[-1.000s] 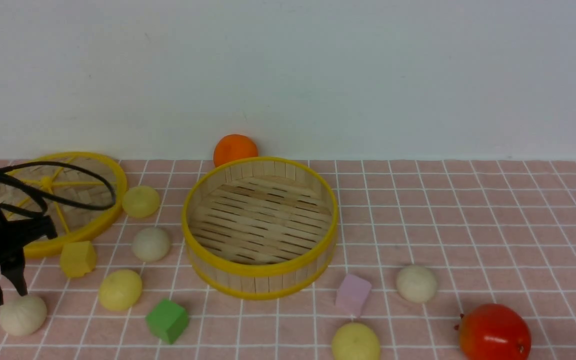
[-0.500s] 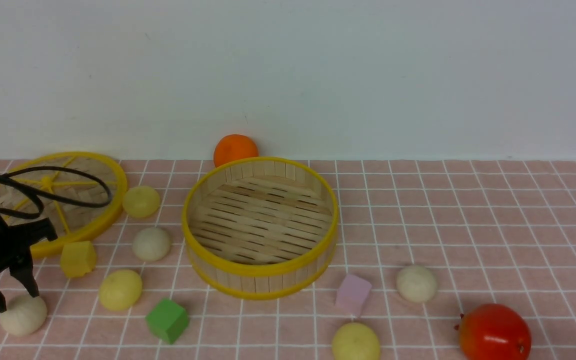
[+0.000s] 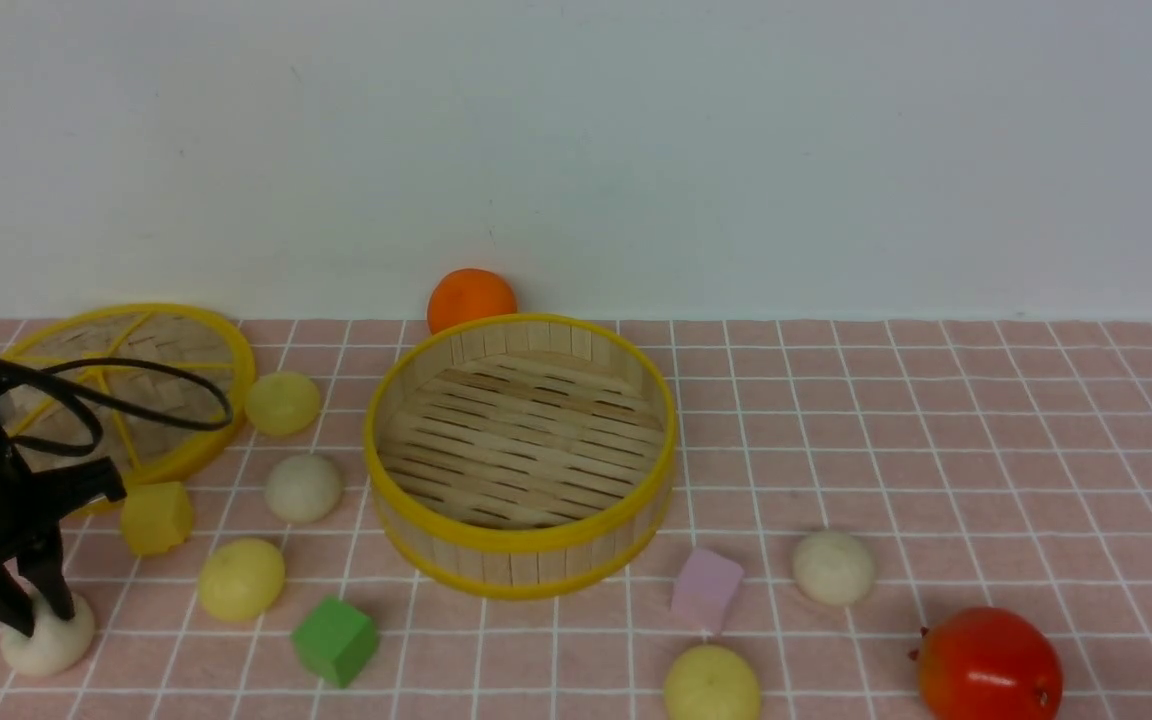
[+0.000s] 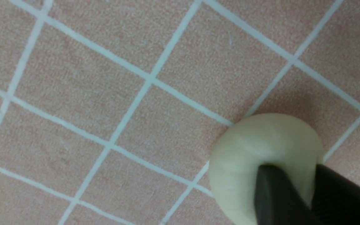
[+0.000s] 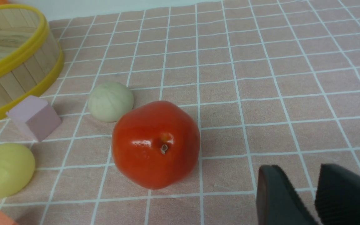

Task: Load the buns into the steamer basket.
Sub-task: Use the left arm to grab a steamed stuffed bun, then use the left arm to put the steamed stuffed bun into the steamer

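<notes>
The steamer basket (image 3: 521, 540) stands empty mid-table; its wall also shows in the right wrist view (image 5: 17, 56). Off-white buns (image 3: 303, 488) lie at the front left (image 3: 64, 645), left of the basket and to its right (image 3: 833, 567). Pale yellow buns lie by the lid (image 3: 281, 403), at the front left (image 3: 240, 579) and at the front middle (image 3: 711, 685). My left gripper (image 3: 36, 612) is down on the front-left off-white bun (image 4: 255, 147), its fingers pinching it. My right gripper (image 5: 297, 170) is out of the front view, low over the cloth with its fingers part open and nothing between them.
The flat lid (image 3: 236, 370) lies at the back left. A yellow cube (image 3: 156, 517), a green cube (image 3: 334, 640) and a pink cube (image 3: 706, 588) sit around the basket. An orange ball (image 3: 471, 297) is behind it. A red fruit (image 3: 988, 665) lies front right, close to my right gripper.
My left gripper has come down onto the front-left off-white bun and its fingers have closed in on it. Nothing else has moved.
</notes>
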Motion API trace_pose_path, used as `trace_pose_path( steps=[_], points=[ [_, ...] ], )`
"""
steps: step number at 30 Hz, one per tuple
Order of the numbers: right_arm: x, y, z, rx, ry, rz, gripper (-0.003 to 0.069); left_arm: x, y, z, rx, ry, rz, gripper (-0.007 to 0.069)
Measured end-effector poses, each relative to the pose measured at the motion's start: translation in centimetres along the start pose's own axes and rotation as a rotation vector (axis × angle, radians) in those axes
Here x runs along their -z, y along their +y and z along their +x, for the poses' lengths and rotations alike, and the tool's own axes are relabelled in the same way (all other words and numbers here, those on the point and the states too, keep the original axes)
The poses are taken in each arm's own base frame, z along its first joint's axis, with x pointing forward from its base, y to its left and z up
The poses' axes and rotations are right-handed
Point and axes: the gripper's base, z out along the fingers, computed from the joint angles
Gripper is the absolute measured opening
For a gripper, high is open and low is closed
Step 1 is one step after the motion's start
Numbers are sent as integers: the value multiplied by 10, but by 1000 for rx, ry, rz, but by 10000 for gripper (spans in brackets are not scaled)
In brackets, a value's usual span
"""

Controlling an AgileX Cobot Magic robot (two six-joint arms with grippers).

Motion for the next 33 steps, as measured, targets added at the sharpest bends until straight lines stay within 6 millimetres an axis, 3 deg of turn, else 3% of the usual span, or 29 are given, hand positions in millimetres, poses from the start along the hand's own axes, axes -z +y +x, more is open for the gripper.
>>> trace_pose_path(
  steps=[2, 7, 10, 12, 13, 14, 16, 19, 21, 22, 24, 26, 33],
  points=[
    [0, 0, 0, 0, 0, 0, 240, 3, -1, 0, -1, 16, -5, 33],
    [0, 0, 0, 0, 1, 0, 240, 17, -4, -4, -8, 41, -11, 24],
    [0, 0, 0, 0, 1, 0, 240, 48, -10, -7, -24, 15, 21, 24],
    [0, 0, 0, 0, 1, 0, 240, 93, -24, -4, -68, -55, 86, 24],
    [0, 0, 0, 0, 1, 0, 240, 96, -25, -4, -73, -65, 92, 24],
    [0, 0, 0, 0, 1, 0, 240, 119, -40, 3, -124, -104, 133, 24],
    [0, 0, 0, 0, 1, 0, 240, 143, -67, 19, -218, -149, 195, 24],
    [0, 0, 0, -1, 1, 0, 240, 158, -117, 48, -368, -179, 283, 24],
    [0, 0, 0, -1, 1, 0, 240, 153, -148, 66, -452, -179, 325, 24],
    [0, 0, 0, -1, 1, 0, 240, 152, -153, 70, -467, -178, 331, 24],
    [0, 0, 0, 0, 1, 0, 240, 128, -188, 82, -529, -166, 347, 24],
    [0, 0, 0, 0, 1, 0, 240, 109, -205, 87, -535, -148, 337, 24],
    [0, 0, 0, 0, 1, 0, 240, 32, -226, 84, -458, -38, 221, 64]
  ],
)
